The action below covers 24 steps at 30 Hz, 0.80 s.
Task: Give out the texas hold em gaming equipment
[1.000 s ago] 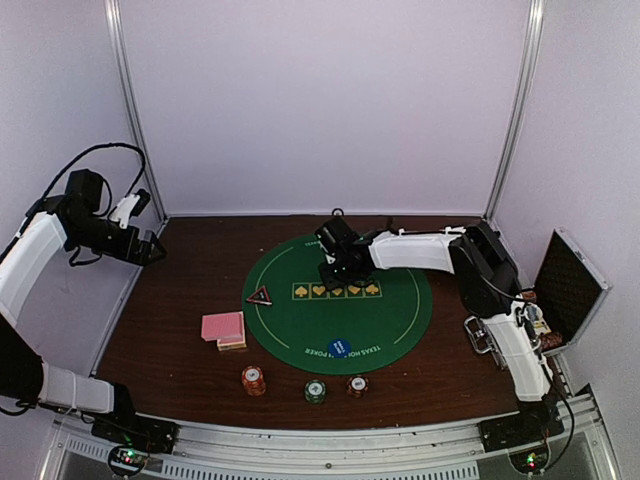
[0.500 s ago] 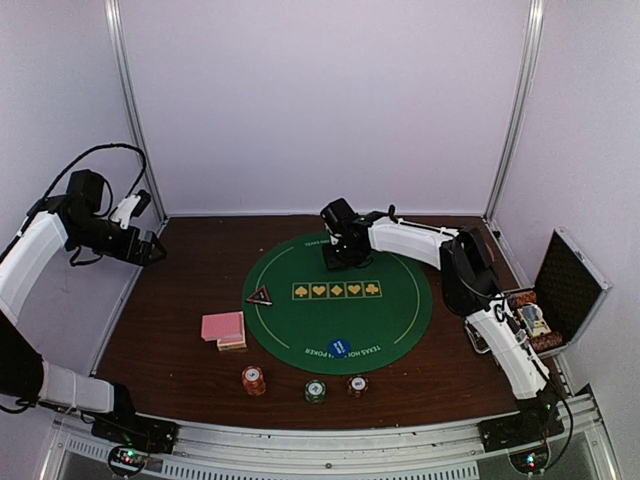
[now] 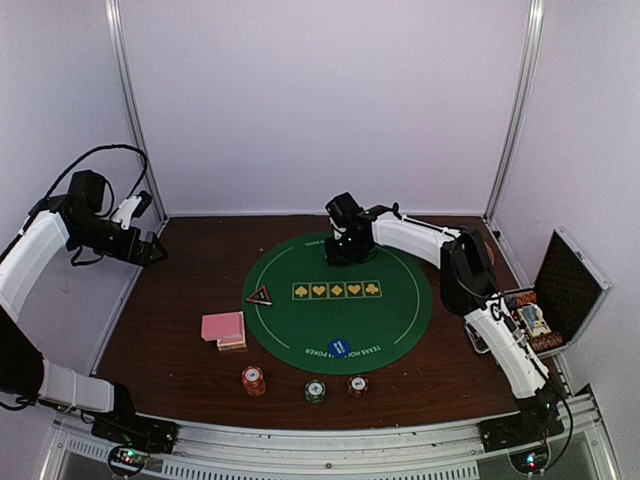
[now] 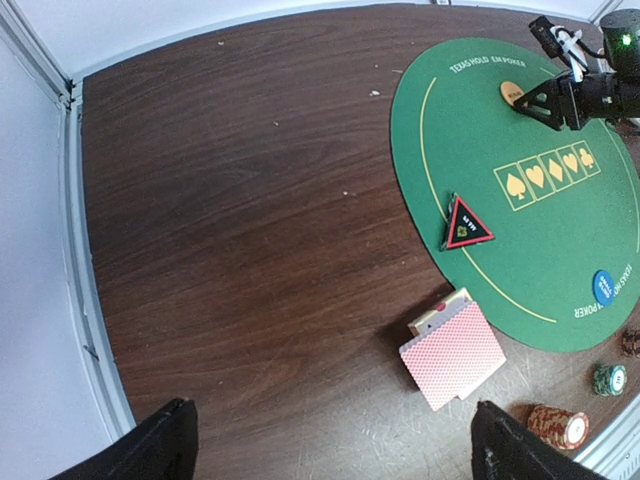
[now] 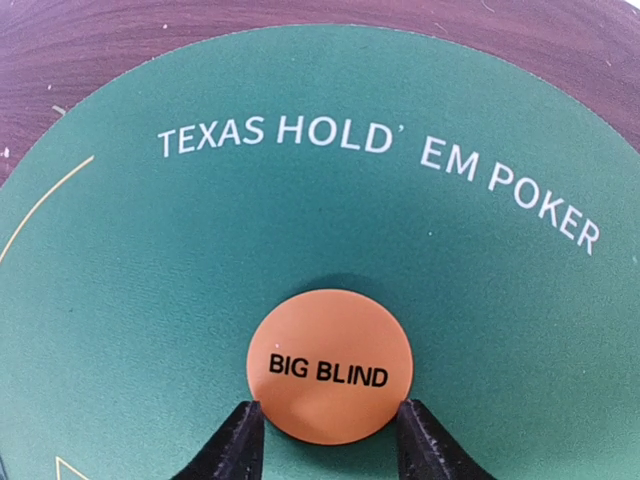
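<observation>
A: Okay, arm poses, fast.

B: Right arm reaches across to the far rim of the green mat [image 3: 400, 310]. Right pincer [image 5: 328, 425] points down at the orange button [image 5: 330, 378], which lies flat on the mat just below the white "TEXAS HOLD' EM POKER" lettering. Its black fingertips [image 5: 243, 440] sit at either side of the button's rim. Pinching or only flanking, I cannot tell. Left arm is raised over the left edge of the table [image 4: 250, 200], with the left pincer [image 3: 150, 250] spread wide and grasping nothing.

A: Surroundings?

B: Triangle marker [image 3: 259, 296] sits on the mat's left edge and the blue button [image 3: 339, 347] near its front edge. Pink-backed cards [image 3: 222, 327] lie on bare wood left of the mat. Three chip stacks line up in front: orange-red chips [image 3: 253, 379], green chips [image 3: 315, 390] and a dark brown stack [image 3: 357, 385]. An open case [image 3: 565, 290] stands at the far right.

A: Materials?

B: The table is dark wood grain. The mat is round and matte, with a row of gold suit boxes across its middle. The orange button is a smooth disc printed "BIG BLIND". The marker is black with a red edge, and the chips have striped edges.
</observation>
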Tool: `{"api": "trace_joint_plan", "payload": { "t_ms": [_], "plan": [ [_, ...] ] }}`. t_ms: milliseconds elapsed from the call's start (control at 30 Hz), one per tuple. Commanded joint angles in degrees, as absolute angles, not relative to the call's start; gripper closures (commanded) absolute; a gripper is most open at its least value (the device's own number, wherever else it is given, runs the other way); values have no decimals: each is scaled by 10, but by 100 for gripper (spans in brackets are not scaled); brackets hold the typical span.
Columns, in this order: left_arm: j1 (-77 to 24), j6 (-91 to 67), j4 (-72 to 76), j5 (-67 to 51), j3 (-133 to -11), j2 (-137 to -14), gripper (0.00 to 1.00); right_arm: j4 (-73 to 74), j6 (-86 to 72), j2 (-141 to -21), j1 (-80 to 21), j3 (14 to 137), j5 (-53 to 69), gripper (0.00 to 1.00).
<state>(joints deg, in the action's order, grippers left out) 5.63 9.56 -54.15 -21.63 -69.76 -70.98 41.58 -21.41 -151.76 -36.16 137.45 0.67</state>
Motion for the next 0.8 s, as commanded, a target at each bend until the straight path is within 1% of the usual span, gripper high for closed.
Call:
{"api": "trace_joint_plan", "payload": {
  "t_ms": [0,167,233,500,600,767],
  "plan": [
    [58,100,-537,-219,-714,-714,3,429,-194,-1532,-350,1370,26,43],
    [58,100,-537,-214,-715,-709,3,386,-138,-1450,-370,1293,12,30],
    [58,100,-537,-211,-715,-707,2,371,-123,-1406,-382,1242,5,27],
    [58,97,-540,-217,-710,-696,2,286,-104,-1195,-461,928,-7,18],
    [58,97,-542,-216,-709,-695,2,284,-105,-1164,-492,869,-2,18],
    [57,94,-542,-221,-707,-688,3,275,-104,-1147,-536,813,29,23]
  ]
}}
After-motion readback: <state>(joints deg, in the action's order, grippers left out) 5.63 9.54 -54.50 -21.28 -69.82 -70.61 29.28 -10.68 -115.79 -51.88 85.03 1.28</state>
